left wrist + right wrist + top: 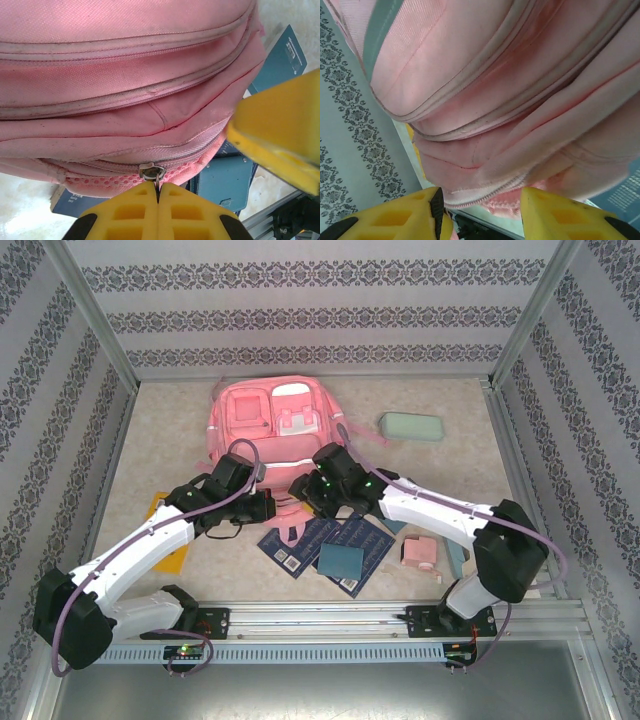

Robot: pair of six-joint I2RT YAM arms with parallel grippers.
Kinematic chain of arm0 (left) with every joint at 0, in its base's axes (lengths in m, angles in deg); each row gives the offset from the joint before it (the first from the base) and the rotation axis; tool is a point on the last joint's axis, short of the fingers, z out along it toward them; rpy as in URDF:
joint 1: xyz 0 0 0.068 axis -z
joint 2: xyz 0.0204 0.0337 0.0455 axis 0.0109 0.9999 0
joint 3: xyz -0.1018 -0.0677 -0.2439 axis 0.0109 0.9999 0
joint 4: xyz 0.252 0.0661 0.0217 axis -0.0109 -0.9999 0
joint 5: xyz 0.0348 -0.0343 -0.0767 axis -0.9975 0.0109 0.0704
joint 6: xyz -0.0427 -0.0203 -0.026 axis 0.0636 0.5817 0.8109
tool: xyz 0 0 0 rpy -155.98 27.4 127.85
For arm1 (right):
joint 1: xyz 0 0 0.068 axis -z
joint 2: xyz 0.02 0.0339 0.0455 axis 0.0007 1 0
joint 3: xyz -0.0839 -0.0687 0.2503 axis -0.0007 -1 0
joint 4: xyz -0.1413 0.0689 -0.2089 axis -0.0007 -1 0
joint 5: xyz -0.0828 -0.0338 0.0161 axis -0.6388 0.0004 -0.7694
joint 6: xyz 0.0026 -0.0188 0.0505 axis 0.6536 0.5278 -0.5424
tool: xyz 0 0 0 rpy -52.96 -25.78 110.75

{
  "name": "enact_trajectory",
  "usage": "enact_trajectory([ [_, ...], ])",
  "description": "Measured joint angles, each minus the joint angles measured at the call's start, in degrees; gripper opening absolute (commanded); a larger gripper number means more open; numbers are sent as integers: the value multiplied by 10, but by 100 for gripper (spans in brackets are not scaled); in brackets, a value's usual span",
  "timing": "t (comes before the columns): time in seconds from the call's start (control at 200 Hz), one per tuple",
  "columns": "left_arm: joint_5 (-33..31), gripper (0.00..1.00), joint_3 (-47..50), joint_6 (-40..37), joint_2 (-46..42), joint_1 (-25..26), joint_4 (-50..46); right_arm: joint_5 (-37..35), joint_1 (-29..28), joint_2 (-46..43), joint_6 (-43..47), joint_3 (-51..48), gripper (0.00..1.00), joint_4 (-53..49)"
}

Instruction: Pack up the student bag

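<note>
Two arms at backpack [272,420], centre-far on tabletop [165,425]. We find left fingers [145,200] clamped on zipper pull [151,171], likely to run it; right fingers [555,215] part-spread astride bag edge, holding nothing.

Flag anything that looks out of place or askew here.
Dark blue booklets lie fanned and crooked at the near edge of the pink backpack, partly under it, a teal book skewed on top. Nothing looks spilled or damaged.
</note>
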Motion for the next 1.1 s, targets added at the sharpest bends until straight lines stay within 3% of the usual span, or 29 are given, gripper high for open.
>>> enact_trajectory([
  [0.275, -3, 0, 2, 0, -19, 0, 1, -26, -7, 33, -78, -2, 41, 64],
  [0.465, -8, 0, 11, 1, -19, 0, 1, -42, -12, 52, -97, -1, 14, 56],
  [0.605, -9, 0, 11, 0, -20, 0, 1, -73, -23, 51, -109, 0, 0, 43],
  [1.099, -47, 0, 18, -5, -52, -12, 0, -91, 11, -5, -99, -7, 0, 22],
])
